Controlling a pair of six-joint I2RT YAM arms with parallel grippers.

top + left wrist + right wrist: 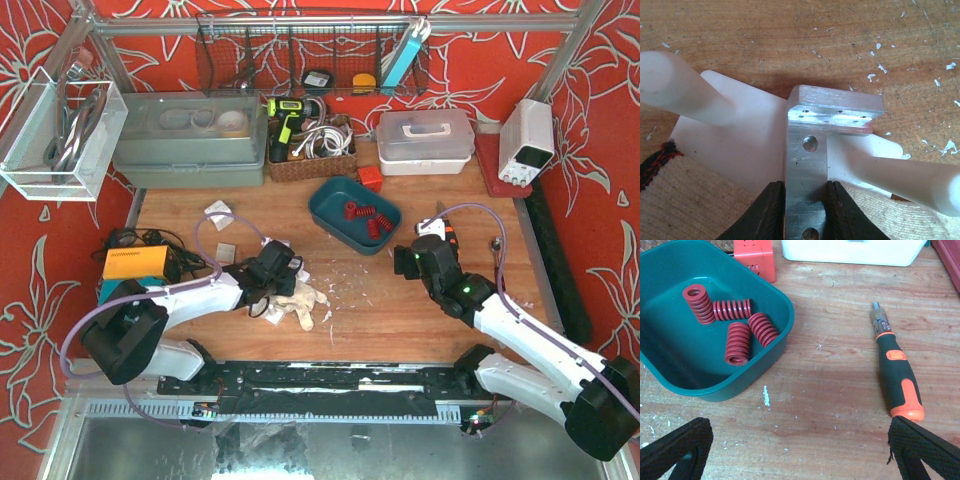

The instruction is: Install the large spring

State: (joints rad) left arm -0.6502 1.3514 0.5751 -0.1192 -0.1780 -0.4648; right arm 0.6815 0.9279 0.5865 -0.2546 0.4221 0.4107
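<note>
Left claw [806,202] pinching the bracket [835,107], right claw [800,455] spread — we'd grab a spring [738,343], likely stiff and light, across its coils.

metal bracket [805,170] lower end cut off, teal tray [755,380] left side cropped, glove [690,200] probably continuing offscreen

Looks bright and even; shows glare on aluminium bracket [835,107], soft shadow behind it, blur across near white posts [740,145].
</note>
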